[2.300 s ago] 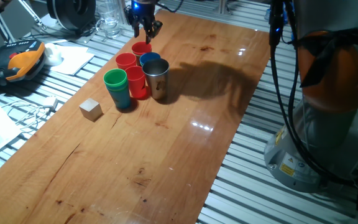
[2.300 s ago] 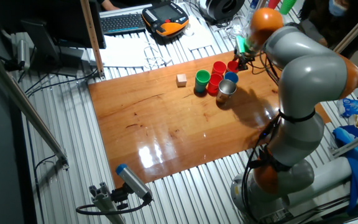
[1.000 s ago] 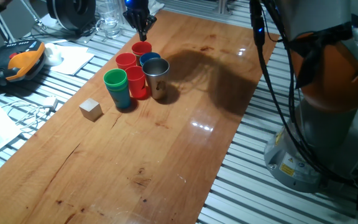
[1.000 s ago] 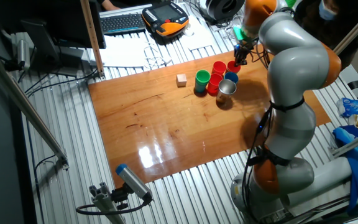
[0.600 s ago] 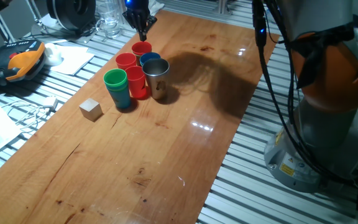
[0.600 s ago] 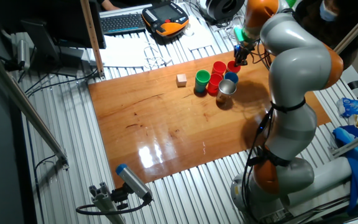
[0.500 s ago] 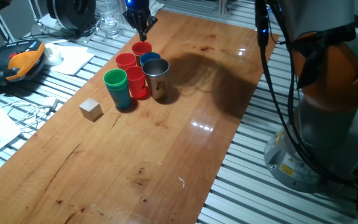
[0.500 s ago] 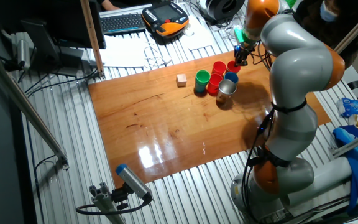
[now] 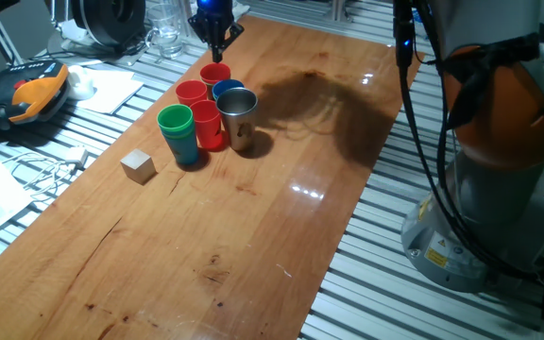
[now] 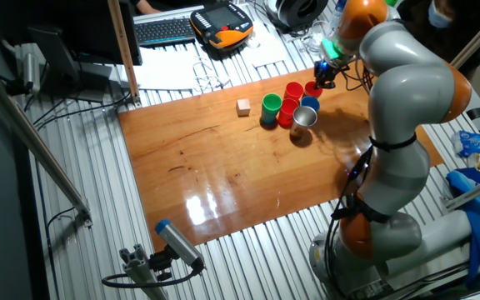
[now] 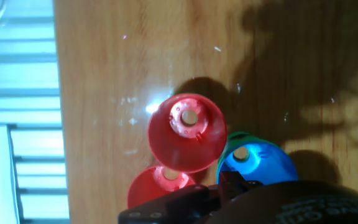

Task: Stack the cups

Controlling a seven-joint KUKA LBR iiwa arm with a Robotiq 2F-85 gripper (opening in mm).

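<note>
Cups (image 9: 208, 111) cluster tightly; pincer (image 9: 214, 42) tips blurred above them.

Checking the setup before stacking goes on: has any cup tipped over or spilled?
Nothing stands out. The red, green and blue cups and the steel cup stand upright in one tight cluster; the wooden cube sits apart; the gripper hovers above them.

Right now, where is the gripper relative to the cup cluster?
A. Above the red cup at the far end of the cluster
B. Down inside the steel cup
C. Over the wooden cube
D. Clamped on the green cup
A. In one fixed view the gripper hangs above the red cup at the far end of the cluster, away from the steel cup, and the hand view looks down into that red cup.
</note>
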